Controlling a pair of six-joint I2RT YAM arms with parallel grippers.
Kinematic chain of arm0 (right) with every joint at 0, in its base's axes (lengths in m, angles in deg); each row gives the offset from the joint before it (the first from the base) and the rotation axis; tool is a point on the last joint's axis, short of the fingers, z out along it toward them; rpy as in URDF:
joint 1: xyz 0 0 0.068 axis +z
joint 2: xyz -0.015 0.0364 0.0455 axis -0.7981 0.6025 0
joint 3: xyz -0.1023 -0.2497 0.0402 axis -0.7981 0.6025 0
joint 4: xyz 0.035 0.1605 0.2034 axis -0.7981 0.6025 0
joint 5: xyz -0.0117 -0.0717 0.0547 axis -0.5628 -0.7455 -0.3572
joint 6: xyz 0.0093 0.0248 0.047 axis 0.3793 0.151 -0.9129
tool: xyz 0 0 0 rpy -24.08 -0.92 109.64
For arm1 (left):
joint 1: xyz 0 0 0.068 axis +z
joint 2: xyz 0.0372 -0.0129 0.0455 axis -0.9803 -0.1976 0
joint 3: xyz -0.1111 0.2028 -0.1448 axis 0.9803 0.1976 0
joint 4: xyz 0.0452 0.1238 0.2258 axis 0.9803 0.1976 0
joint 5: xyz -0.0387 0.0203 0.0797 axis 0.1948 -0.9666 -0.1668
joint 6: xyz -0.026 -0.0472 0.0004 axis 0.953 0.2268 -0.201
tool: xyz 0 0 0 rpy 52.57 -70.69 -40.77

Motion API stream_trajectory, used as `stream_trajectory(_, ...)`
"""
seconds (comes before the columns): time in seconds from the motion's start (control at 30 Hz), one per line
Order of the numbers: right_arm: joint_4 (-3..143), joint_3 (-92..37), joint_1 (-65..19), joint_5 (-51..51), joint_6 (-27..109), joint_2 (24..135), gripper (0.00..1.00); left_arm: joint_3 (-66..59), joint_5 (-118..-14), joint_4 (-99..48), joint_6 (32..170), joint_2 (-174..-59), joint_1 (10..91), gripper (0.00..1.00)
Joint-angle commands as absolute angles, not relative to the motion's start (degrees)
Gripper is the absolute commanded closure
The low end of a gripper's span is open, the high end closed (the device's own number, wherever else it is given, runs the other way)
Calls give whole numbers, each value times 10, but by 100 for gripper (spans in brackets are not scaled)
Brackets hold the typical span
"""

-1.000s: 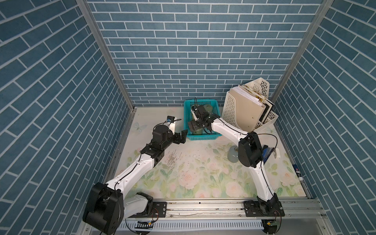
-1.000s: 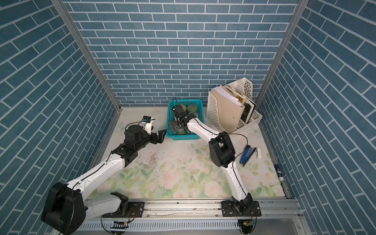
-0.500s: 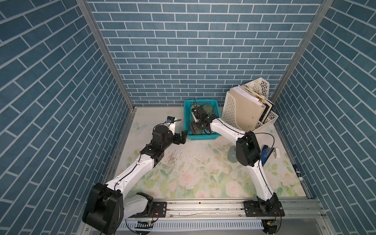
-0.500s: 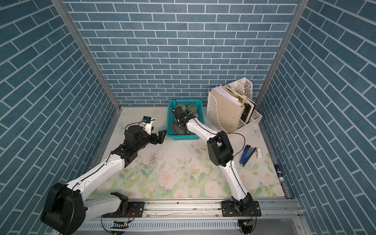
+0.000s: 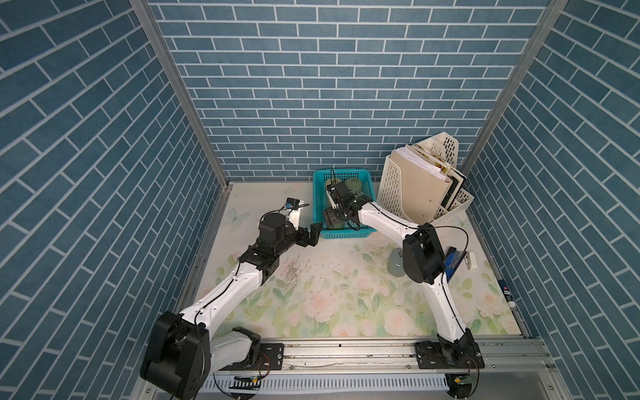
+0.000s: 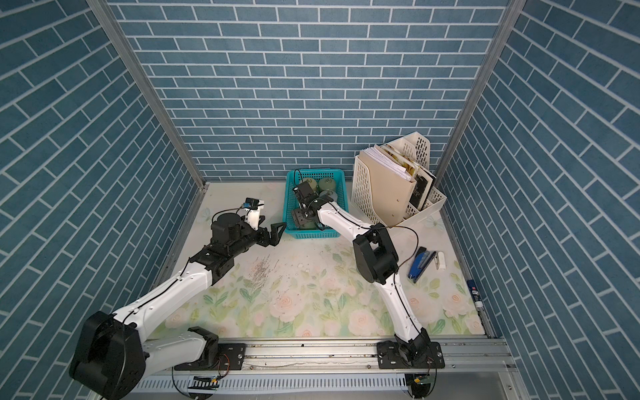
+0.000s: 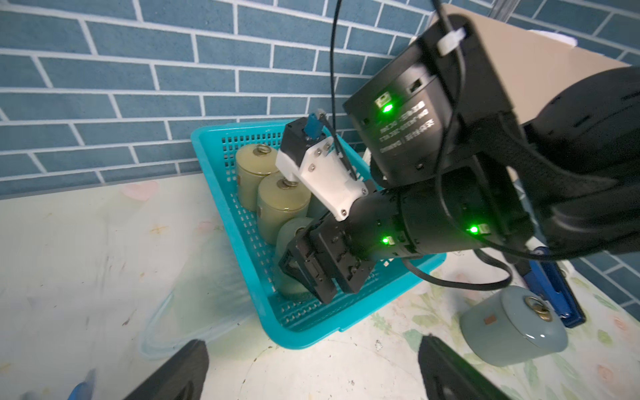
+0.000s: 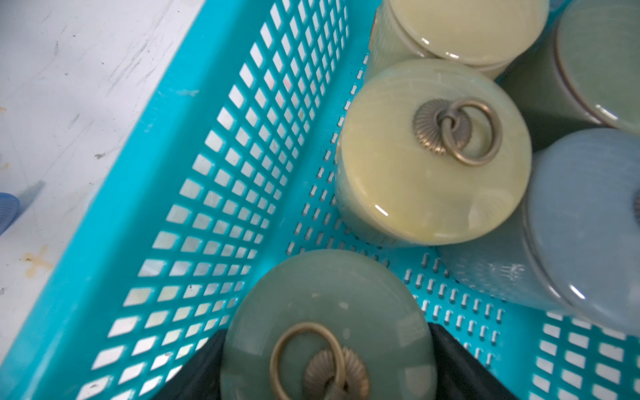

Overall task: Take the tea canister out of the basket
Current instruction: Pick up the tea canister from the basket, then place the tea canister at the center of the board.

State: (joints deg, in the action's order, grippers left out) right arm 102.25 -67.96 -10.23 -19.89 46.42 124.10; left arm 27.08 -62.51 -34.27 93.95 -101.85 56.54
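The task is at its grasp stage, and the lift-out is not yet done. The teal basket (image 5: 346, 236) stands at the far edge of the surface, near the middle, and the green tea canister (image 8: 325, 325) is still inside it, upright at the basket's near end beside the left wall. The right gripper (image 7: 311, 273) reaches down into the basket and is closed on this canister. In the right wrist view its black fingers (image 8: 453, 363) press against opposite sides of the ring-handled lid, partly parted to the canister's width. The canister's base seems to rest on the basket floor, so raising it over the rim and setting it on the surface appears to be what is left. Two pale yellow canisters (image 8: 433, 152) and a blue-grey one (image 8: 588, 225) crowd close behind it. The left gripper (image 5: 314, 234) hangs just outside the basket's near left corner, jaws spread wide and holding nothing. A grey canister (image 5: 397, 266) already sits on the surface beside the right arm.
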Motion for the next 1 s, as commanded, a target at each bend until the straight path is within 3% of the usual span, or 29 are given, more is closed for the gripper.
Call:
stream_trajectory(0.0, 1026, -672, -104, -216, 453, 1199, 100, 280, -570, -370, 942, -1020, 562, 0)
stream_trajectory(0.47, 957, -558, -109, -233, 470, 1046, 100, 290, -545, -376, 914, -967, 522, 0)
stream_trajectory(0.67, 941, -491, -98, -184, 518, 954, 100, 308, -529, -387, 902, -931, 522, 0)
stream_trajectory(0.97, 888, -309, -67, -138, 552, 782, 100, 328, -506, -400, 885, -896, 521, 0)
